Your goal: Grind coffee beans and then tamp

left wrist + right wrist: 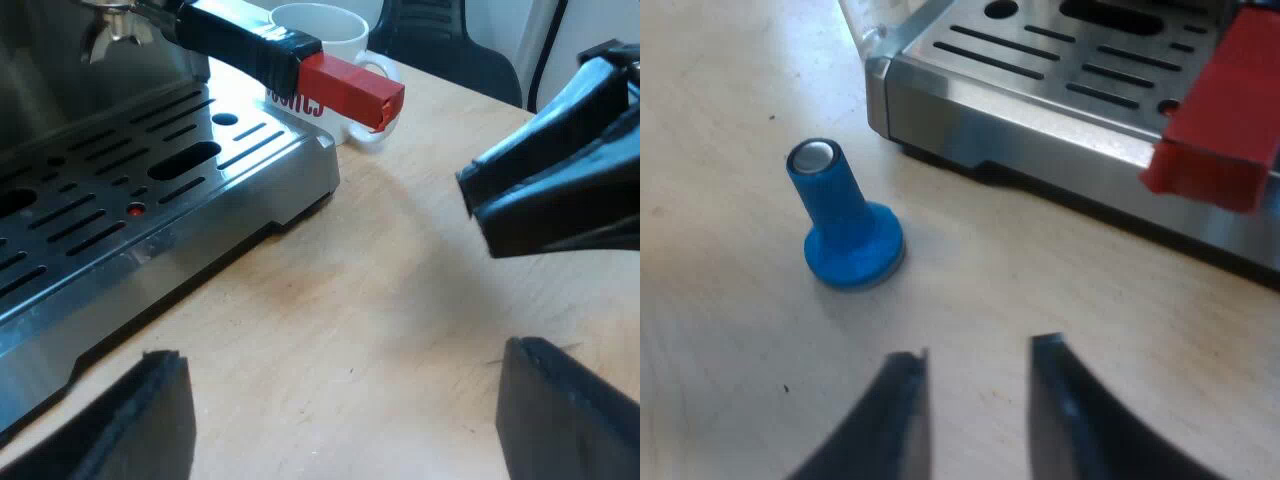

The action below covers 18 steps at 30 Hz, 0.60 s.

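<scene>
The metal holder is locked into the espresso machine's front (120,30); its dark handle (250,40) ends in red (352,90) and juts out over the drip tray (150,190). My left gripper (340,420) is open over bare table by the tray's corner, holding nothing. The right arm's gripper (550,190) hovers close by, beyond the handle's red end. A blue tamper (845,225) stands upright on the table near the machine's base (1040,130). My right gripper (975,400) is open a short way from the tamper, not touching it. The red handle end (1220,130) hangs over the tray's edge.
A white mug (320,35) with red lettering stands on the wooden table (380,300) just behind the handle's red end. A dark chair (440,50) is beyond the table's edge.
</scene>
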{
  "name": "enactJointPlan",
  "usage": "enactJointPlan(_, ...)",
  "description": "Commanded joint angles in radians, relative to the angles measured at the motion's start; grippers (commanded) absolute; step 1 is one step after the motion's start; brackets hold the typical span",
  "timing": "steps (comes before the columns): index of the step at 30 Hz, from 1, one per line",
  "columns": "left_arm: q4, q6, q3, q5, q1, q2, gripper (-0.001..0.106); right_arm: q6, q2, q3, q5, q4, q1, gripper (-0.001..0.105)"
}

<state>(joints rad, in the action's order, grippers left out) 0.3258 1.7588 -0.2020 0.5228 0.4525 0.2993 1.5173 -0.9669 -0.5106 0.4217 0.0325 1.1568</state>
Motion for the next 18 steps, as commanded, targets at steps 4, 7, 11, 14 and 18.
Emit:
enactJointPlan(4,-0.018,0.01,-0.001,0.014,0.004,0.001,0.065,0.002,-0.042,-0.003,0.018,-0.1,0.001,0.006)
enactJointPlan(7,-0.018,0.01,-0.001,0.014,0.004,0.001,0.065,0.002,-0.073,-0.003,0.135,-0.153,0.001,0.005)
enactJointPlan(11,-0.018,0.01,-0.001,0.014,0.004,0.001,0.065,-0.035,-0.093,-0.003,0.248,-0.195,0.001,0.005)
enactJointPlan(14,-0.018,0.01,-0.001,0.014,0.004,0.001,0.065,-0.05,-0.11,-0.003,0.283,-0.231,0.001,0.005)
enactJointPlan(18,-0.018,0.01,-0.001,0.014,0.004,0.001,0.065,-0.049,-0.135,-0.003,0.288,-0.246,0.001,0.005)
